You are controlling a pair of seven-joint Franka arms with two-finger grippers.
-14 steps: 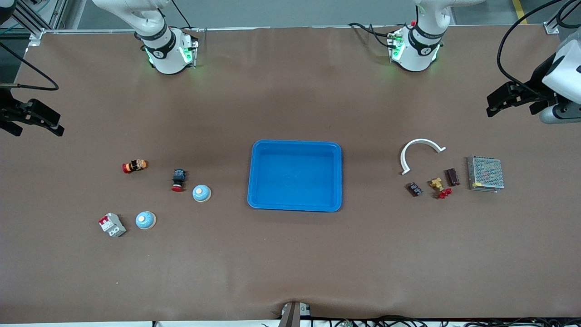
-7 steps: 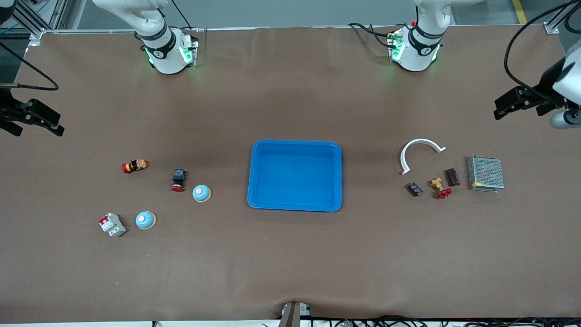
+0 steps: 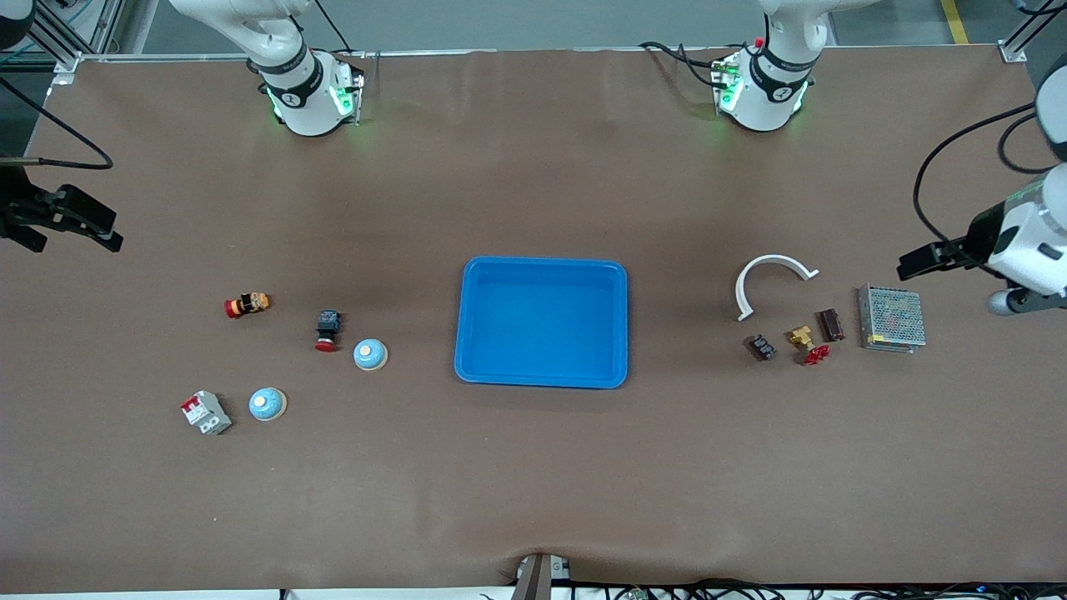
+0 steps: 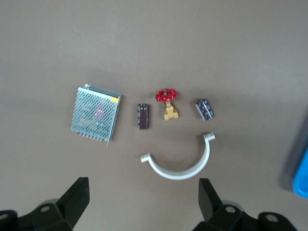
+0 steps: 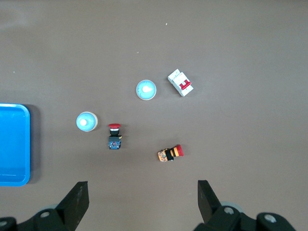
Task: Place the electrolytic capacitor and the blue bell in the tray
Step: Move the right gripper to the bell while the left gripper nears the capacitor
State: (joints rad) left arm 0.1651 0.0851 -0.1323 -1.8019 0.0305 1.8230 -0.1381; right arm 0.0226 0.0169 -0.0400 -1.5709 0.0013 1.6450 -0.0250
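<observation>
The bright-blue tray [image 3: 542, 267] lies at the table's middle, with nothing in it. Two blue bells, one [image 3: 369, 354] beside a red push button and one [image 3: 267, 404] nearer the front camera, sit toward the right arm's end. Two small dark parts [image 3: 759, 347] [image 3: 830, 325] lie toward the left arm's end; I cannot tell which is the capacitor. My left gripper [image 3: 917, 262] hangs open over the table beside the mesh box, holding nothing [image 4: 143, 197]. My right gripper [image 3: 112, 233] waits open over the table's edge at the right arm's end [image 5: 142, 195].
A white curved piece [image 3: 771, 279], a brass valve with a red handle [image 3: 807, 343] and a metal mesh box [image 3: 892, 317] lie by the dark parts. A red push button [image 3: 328, 330], an orange-black part [image 3: 247, 304] and a white-red breaker [image 3: 206, 412] lie near the bells.
The left gripper has swung toward the front camera and now hangs beside the mesh box. The right gripper has barely shifted. Nothing on the table moved.
</observation>
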